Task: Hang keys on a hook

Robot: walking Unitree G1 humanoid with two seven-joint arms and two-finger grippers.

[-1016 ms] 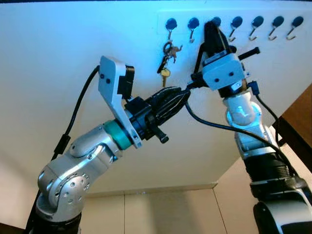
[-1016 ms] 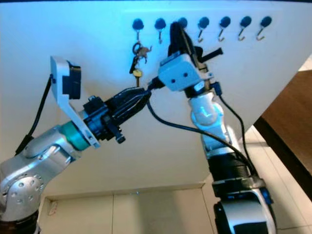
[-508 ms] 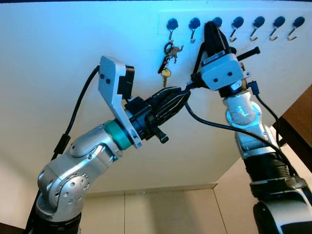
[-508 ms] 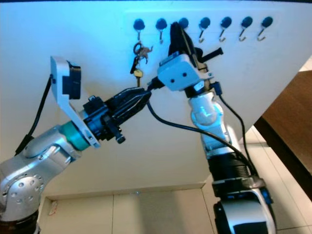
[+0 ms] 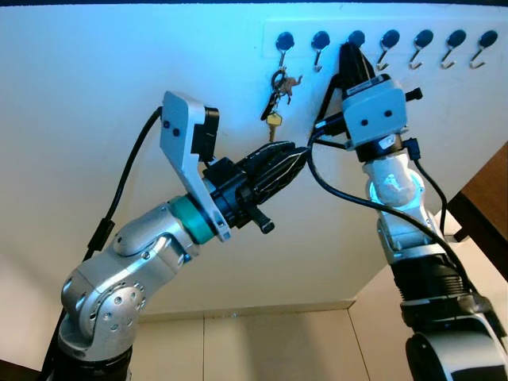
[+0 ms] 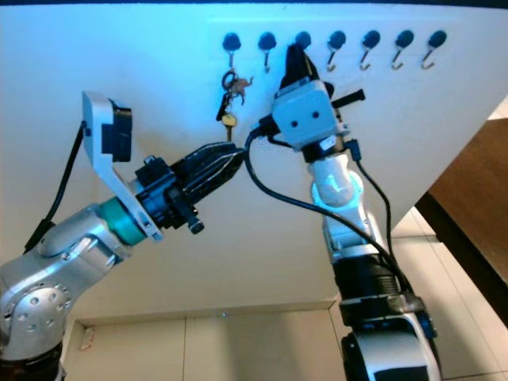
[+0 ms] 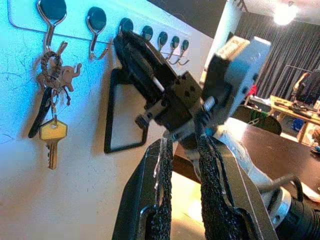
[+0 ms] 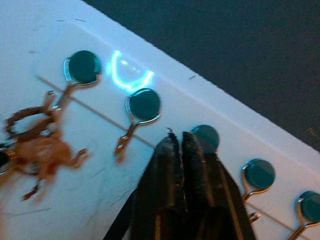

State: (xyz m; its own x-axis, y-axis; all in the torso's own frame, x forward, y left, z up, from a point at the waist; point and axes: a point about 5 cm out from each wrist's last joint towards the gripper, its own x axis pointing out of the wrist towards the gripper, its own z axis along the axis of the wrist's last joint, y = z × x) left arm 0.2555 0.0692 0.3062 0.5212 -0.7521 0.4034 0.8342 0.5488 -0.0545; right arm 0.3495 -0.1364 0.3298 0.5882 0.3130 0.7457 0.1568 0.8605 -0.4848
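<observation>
Head views: white wall (image 5: 119,63) w/ a row of seven dark-capped hooks (image 5: 383,44) near its top edge. Keys (image 5: 275,99) hang on the leftmost hook (image 5: 282,46): ring, small brown charm, dark fob, one brass key lowest. Right gripper (image 5: 348,54) is raised against the wall, fingers pressed together, a black badge holder held; its tips sit at the third hook, w/ the keys two hooks over to its left and slightly lower. Left gripper (image 5: 295,155) points up and to the right, fingers close together, empty; keys hang just above its tips, apart from them. Tan floor tiles (image 5: 270,349) below both arms.

Left wrist view: the two black fingers (image 7: 162,200) run nearly parallel w/ a narrow gap. Beyond them is the right gripper's body against the hook rail (image 7: 30,22); keys (image 7: 50,112) hang off to one side of it. Brass key's face shows no legible stamp. Dim room w/ a dark table (image 7: 265,155) behind.

Right wrist view: fingers closed on the badge holder, tips just short of the third hook's cap (image 8: 206,136). Brown charm (image 8: 42,147) and ring are off to the side, blurred. No brand, label or writing legible in any view.
</observation>
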